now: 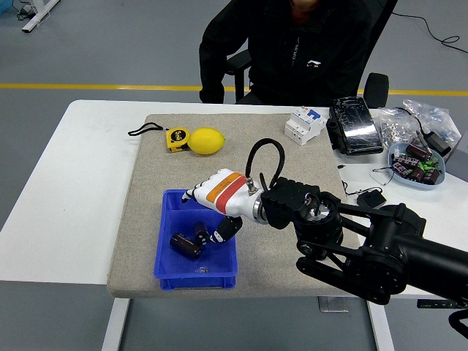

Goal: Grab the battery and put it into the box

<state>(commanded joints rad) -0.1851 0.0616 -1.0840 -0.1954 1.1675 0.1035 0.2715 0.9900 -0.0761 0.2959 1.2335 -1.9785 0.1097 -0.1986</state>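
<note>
Hovering over blue plastic box point(167, 257), right hand point(212, 208), glossy white shell, fingers point(218, 235) open, dark cylindrical battery point(199, 235) released into it; second battery point(184, 246) lies inside.

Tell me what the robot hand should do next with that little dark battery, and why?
Probably leave it there and lift away. The right hand is over the blue plastic box, and the small dark cylindrical battery at its fingertips sits low inside, right next to another dark battery already lying there. It is no longer gripped, so lifting clear seems safest.
</note>
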